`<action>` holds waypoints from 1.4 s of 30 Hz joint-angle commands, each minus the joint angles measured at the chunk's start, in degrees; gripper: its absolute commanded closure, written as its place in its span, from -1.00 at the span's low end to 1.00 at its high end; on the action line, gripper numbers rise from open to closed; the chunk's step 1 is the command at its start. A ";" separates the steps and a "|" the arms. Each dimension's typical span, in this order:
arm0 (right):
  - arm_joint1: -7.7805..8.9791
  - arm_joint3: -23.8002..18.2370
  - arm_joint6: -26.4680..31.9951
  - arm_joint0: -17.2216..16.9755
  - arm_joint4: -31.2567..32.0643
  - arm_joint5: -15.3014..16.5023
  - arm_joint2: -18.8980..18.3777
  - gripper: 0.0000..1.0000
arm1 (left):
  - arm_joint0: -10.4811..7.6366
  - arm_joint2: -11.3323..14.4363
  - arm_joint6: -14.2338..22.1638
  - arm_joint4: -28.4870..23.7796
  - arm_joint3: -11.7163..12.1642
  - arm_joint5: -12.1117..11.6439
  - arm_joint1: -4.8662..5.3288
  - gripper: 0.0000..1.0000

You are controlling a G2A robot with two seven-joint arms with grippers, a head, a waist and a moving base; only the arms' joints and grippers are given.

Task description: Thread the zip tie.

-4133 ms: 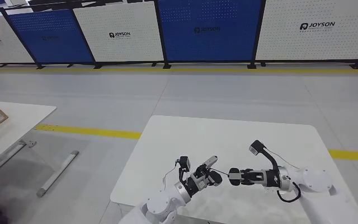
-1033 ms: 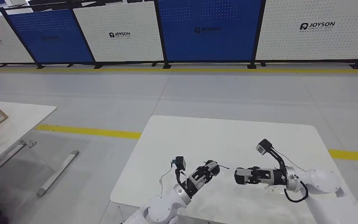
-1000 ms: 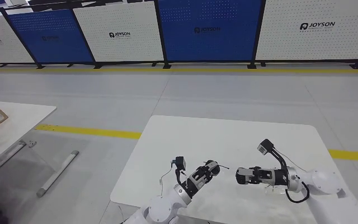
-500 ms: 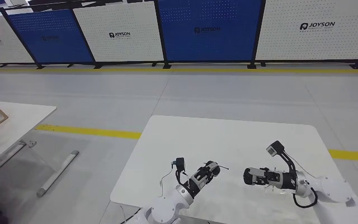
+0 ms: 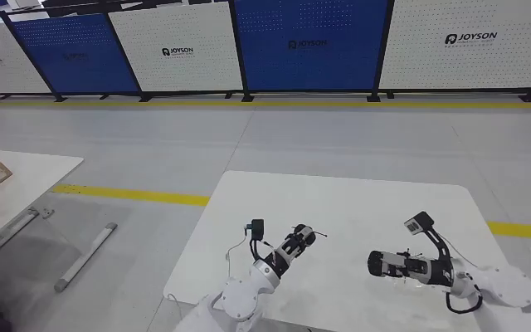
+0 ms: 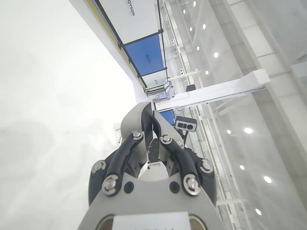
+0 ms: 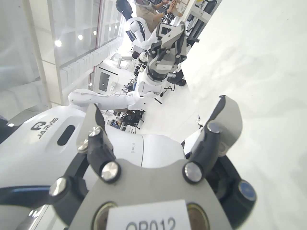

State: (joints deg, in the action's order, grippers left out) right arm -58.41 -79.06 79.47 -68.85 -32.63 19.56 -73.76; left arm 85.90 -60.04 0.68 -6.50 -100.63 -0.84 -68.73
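Bright, even light from round ceiling lamps [image 6: 248,130] washes the white table [image 5: 348,199] into glare; wrist views bow straight lines outward.

Left arm [image 5: 241,295] and right arm [image 5: 498,284]: glossy white shells, black bands at the wrists, thin black cable [image 5: 452,304] looped alongside. Left gripper [image 6: 150,114]: grey metal plate, black linkage bars pinned by round silver screws [image 6: 109,185], pale grey fingers [image 6: 130,123] faced in black. Right gripper [image 7: 159,104]: same build; white printed label [image 7: 147,215]. Small boxy camera [image 5: 417,222] bracketed above each wrist.
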 commanded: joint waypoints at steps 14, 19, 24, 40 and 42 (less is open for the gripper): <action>0.98 -5.39 0.17 -7.97 -3.20 -0.08 -8.45 -1.00 | 2.92 -7.88 14.93 -4.88 -0.69 -0.43 1.94 1.00; 0.98 -5.39 0.17 -7.97 -3.20 -0.08 -8.45 -1.00 | 2.88 -7.89 14.81 -4.85 -0.67 -0.46 1.93 1.00; 0.98 -5.39 0.17 -7.97 -3.20 -0.08 -8.45 -1.00 | 4.64 -11.10 15.88 -5.05 2.68 -4.49 2.50 1.00; 0.98 -5.39 0.17 -7.97 -3.20 -0.08 -8.45 -1.00 | 8.32 -13.11 23.84 -11.12 0.44 -7.73 3.20 1.00; 0.98 -5.39 0.17 -7.97 -3.20 -0.08 -8.45 -1.00 | 9.25 -13.68 23.63 -14.22 -1.55 -9.09 3.17 1.00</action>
State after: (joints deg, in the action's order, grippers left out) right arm -57.43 -84.44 79.64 -76.82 -35.83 19.48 -82.21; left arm 94.62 -73.41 24.41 -19.20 -101.17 -9.28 -65.56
